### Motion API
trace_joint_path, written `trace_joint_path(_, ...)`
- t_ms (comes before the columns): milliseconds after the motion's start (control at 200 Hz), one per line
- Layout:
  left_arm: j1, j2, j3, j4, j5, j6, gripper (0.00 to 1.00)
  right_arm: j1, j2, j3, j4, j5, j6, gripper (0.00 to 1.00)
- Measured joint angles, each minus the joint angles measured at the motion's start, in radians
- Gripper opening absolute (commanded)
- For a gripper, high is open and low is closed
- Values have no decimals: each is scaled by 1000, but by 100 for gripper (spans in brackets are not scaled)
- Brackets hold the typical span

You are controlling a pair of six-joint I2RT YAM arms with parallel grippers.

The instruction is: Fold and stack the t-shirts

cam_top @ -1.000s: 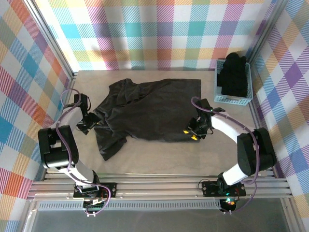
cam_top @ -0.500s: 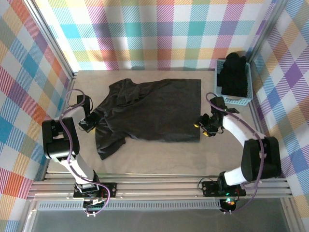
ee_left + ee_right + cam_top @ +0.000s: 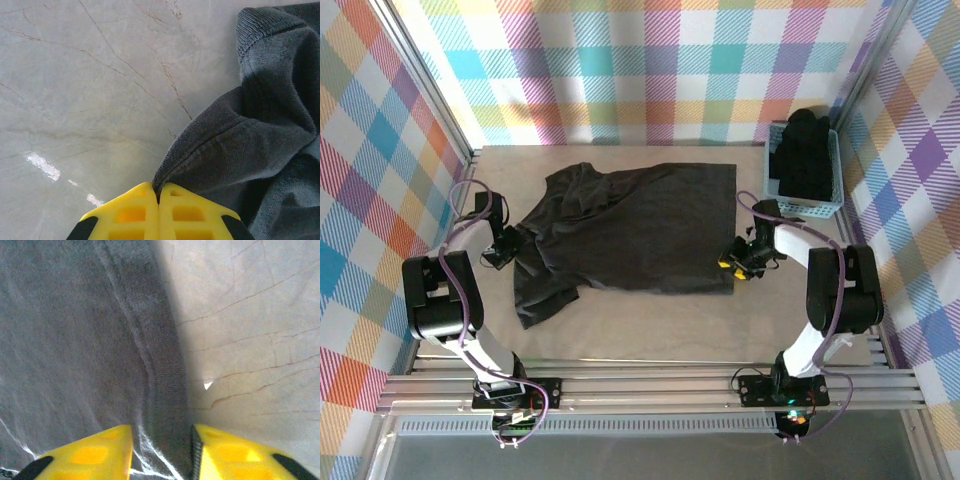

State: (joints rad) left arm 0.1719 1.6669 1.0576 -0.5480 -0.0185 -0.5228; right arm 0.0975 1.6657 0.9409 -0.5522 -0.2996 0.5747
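One black t-shirt spread across the table middle, left tool pinched shut on its left edge, right tool parted narrowly astride its right hem, one blue basket holding dark clothing, far right corner.

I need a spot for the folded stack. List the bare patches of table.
Widest: the near strip of table between the shirt and the arm bases. A narrower strip runs between shirt and back wall. Crowded: the right side, with basket and right gripper; the left edge, with left gripper.
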Motion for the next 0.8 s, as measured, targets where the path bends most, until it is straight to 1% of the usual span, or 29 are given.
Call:
trace_joint_path(170, 0, 0, 1, -2, 0, 0, 0, 0, -52, -5, -16, 0, 10, 5)
trace_joint_path(270, 0, 0, 1, -3, 0, 0, 0, 0, -64, 6, -39, 5, 11, 0)
trace_joint_path(600, 0, -27, 6, -29, 0, -2, 0, 0, -57, 147, -111, 42, 11, 0)
trace_joint_path(800, 0, -35, 40, -37, 0, -12, 0, 0, 32, 262, -134, 56, 11, 0)
